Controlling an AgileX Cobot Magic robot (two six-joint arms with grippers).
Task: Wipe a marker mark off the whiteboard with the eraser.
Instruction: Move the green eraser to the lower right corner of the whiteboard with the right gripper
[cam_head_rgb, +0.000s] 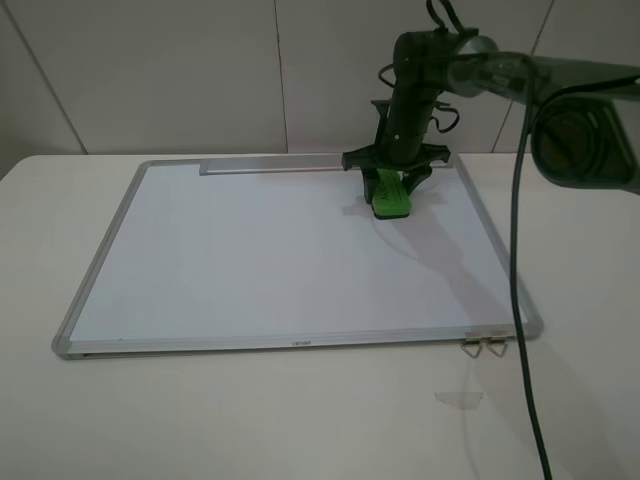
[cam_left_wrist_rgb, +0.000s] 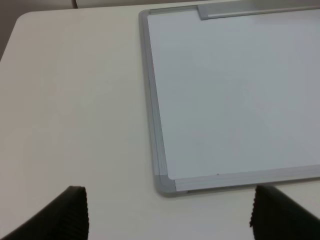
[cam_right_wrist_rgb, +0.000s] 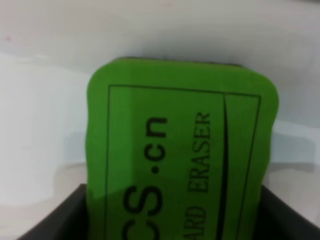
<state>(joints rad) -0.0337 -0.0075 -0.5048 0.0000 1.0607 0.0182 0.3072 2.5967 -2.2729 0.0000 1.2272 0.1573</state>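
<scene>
The whiteboard (cam_head_rgb: 280, 250) lies flat on the table, silver frame all round, grey tray strip (cam_head_rgb: 275, 167) on its far edge, two small clips (cam_head_rgb: 485, 346) at the near right corner. My right gripper (cam_head_rgb: 392, 185) is shut on the green eraser (cam_head_rgb: 391, 197), pressing it onto the board's far right area just in front of the tray strip. The right wrist view is filled by the eraser (cam_right_wrist_rgb: 180, 155) with dark lettering, held between the black fingers (cam_right_wrist_rgb: 55, 217). My left gripper (cam_left_wrist_rgb: 167, 215) hangs open over the table off the board's near left corner (cam_left_wrist_rgb: 162, 182). No marker mark is visible.
The white table (cam_head_rgb: 250, 420) surrounds the board. A black cable (cam_head_rgb: 522, 300) drops from the right arm across the board's right edge to the front. A pale wall stands behind.
</scene>
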